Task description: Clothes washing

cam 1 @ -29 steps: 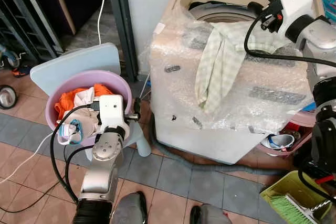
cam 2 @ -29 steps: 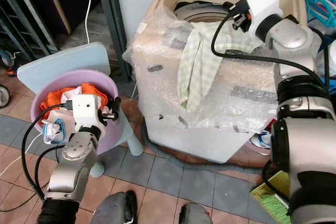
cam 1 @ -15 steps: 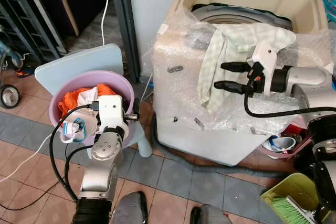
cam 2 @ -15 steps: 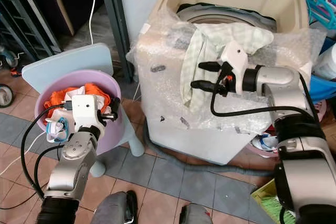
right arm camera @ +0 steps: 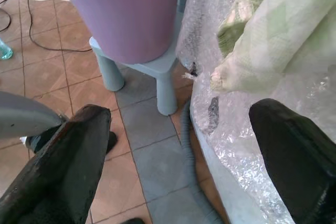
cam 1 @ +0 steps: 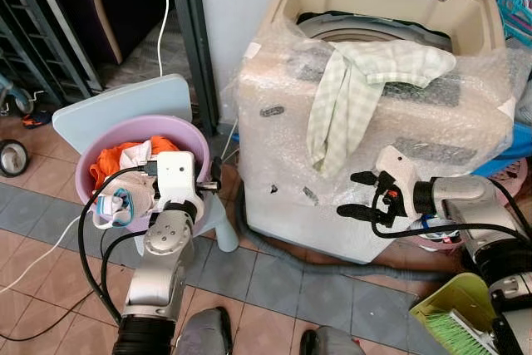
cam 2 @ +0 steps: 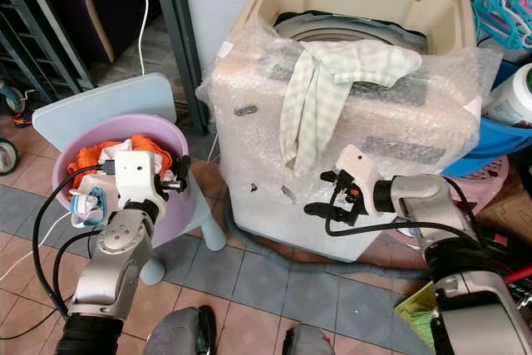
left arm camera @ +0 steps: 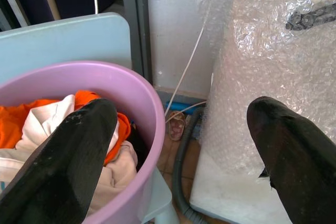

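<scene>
A tiled floor [cam 1: 274,280] of terracotta and grey squares is seen beneath a top-loading washing machine [cam 1: 374,164] whose body is wrapped in bubble wrap, with its lid raised and the drum opening exposed at the top. A pale green checked cloth [cam 1: 353,89] is draped over the front rim of the machine, one end lying near the opening and the other hanging down the wrapped front panel. To the robot's left, a purple basin [cam 1: 179,135] is set on a light blue plastic stool [cam 1: 125,101]; orange and white clothes [cam 1: 125,160] are heaped inside it. The left end effector [left arm camera: 173,150] is held just beside the basin's rim, between the basin and the machine, with its two black fingers spread apart and nothing between them. The right end effector [cam 1: 357,194] is held low in front of the machine's wrapped front, below the hanging end of the cloth and apart from it, its fingers likewise parted and empty. A grey hose [cam 1: 283,255] is laid along the floor at the machine's base. A green dustpan with a brush [cam 1: 465,313] is seen at the robot's right, and a white cable [cam 1: 162,6] hangs behind the stool.
</scene>
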